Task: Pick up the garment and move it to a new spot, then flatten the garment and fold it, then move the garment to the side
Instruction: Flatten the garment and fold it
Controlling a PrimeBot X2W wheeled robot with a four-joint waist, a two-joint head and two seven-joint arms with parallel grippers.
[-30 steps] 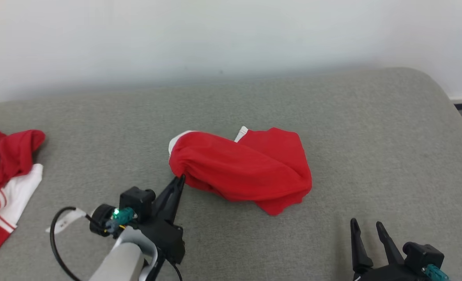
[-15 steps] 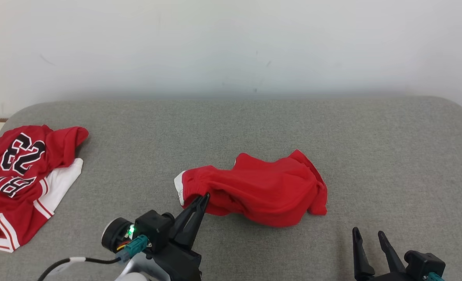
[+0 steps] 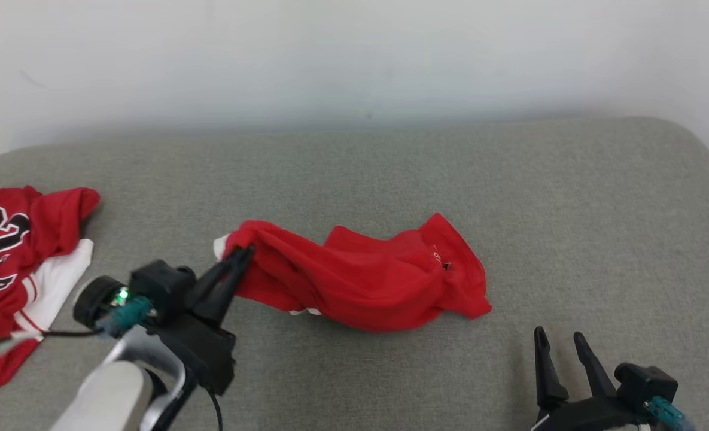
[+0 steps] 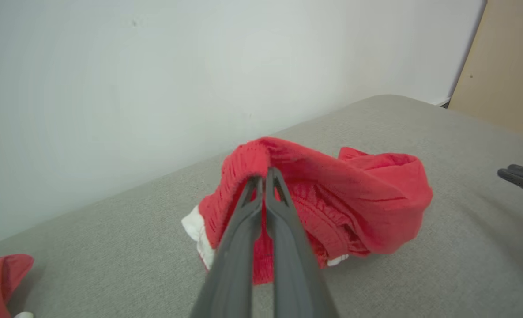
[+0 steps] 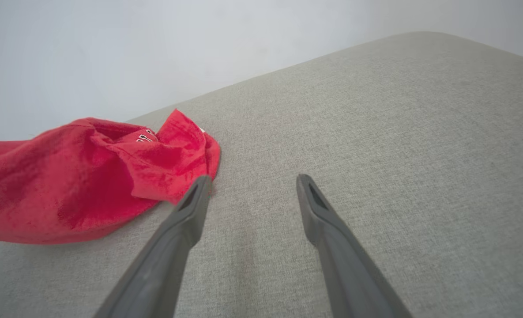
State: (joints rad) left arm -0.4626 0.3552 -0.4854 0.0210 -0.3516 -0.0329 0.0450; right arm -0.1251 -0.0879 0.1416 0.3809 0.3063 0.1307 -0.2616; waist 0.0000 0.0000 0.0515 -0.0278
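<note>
While left jaws pinch the rumpled red mesh garment (image 3: 360, 281) on grey woven upholstery (image 3: 569, 209), right jaws gape

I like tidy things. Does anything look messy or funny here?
The red garment is bunched and twisted, one end pinched in the shut left gripper. A numbered red jersey lies crumpled at the left edge. Nothing looks torn.
</note>
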